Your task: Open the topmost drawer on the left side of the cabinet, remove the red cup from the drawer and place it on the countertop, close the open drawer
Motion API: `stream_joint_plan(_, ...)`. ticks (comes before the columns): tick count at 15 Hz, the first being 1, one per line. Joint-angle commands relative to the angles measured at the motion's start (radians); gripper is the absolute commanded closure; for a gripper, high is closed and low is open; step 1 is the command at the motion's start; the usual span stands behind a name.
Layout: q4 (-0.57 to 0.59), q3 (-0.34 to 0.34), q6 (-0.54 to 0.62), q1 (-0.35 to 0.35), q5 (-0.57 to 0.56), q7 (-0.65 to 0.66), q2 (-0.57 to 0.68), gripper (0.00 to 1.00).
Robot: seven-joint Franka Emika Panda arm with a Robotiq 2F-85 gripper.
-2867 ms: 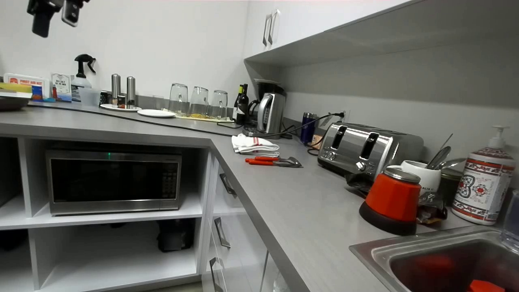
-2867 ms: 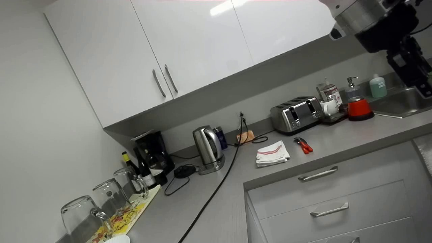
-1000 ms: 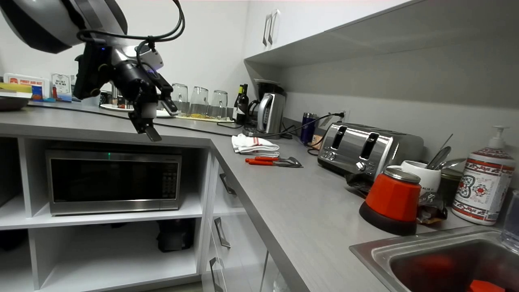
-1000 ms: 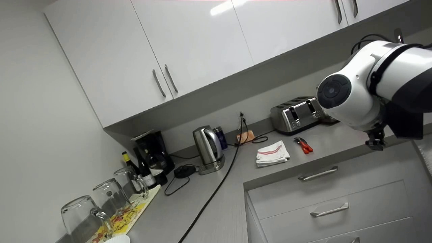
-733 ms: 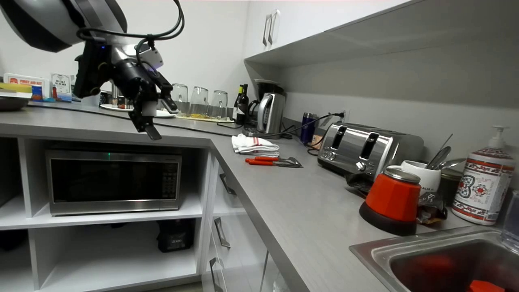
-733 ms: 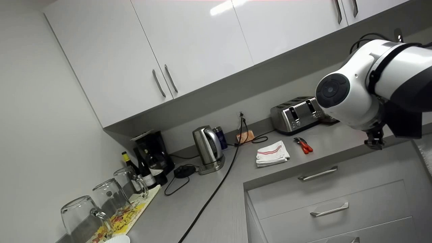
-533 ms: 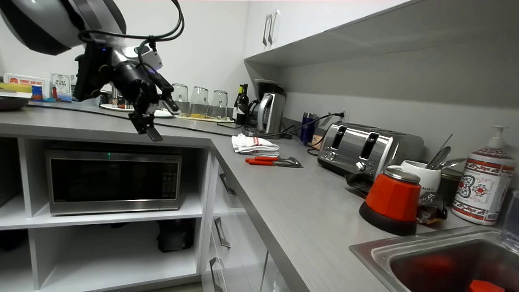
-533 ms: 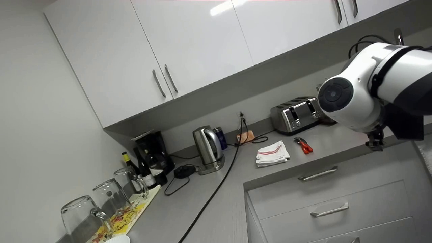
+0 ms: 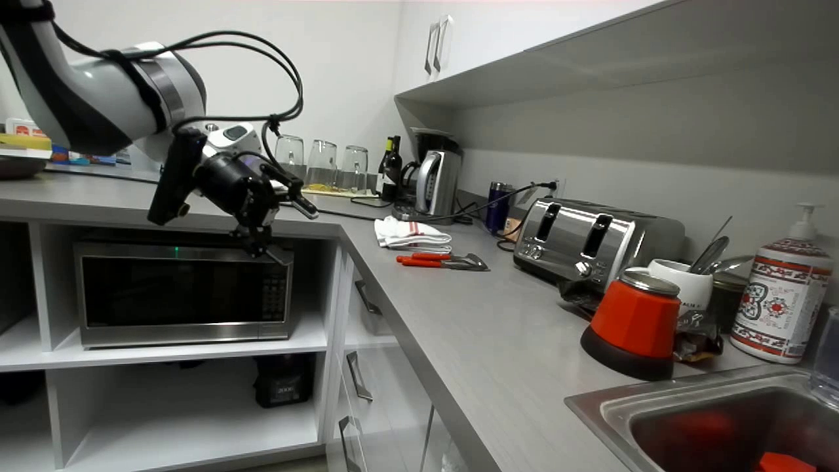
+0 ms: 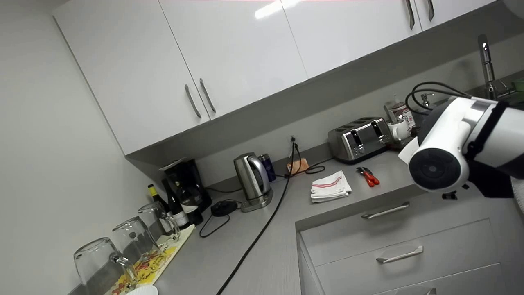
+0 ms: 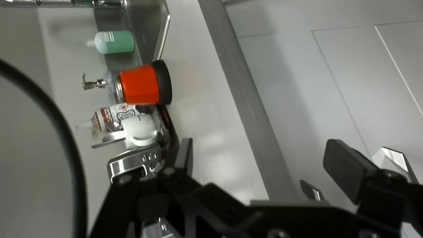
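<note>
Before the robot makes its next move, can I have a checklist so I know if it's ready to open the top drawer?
1. Top drawer shut to start: ok, its front looks flush.
2. Tool open: ok, spread wide in the wrist view.
3. Tool on the drawer's silver handle: not ok, an exterior view shows them apart.
4. Red cup inside: cannot tell, the shut front hides it.
5. Towel not dangling over the drawer: ok, it lies folded on the countertop.

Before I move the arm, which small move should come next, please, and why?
I would probably ease the open fingers toward the handle of the topmost drawer: in an exterior view this drawer looks shut, and the fingers hold nothing and stand clear of its handle.
</note>
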Motion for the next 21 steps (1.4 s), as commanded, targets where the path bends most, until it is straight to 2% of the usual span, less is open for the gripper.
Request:
stream_joint_plan(1, 0.058, -0.023, 0.002, 0.010, -0.141, 0.081, 0.116, 0.00)
stream_joint_plan(8, 0.181, -0.030, -0.015, 0.003, -0.280, 0.172, 0.311, 0.00)
stream_joint_plan(21, 0.422, -0.047, -0.066, 0.008, -0.354, 0.121, 0.580, 0.00)
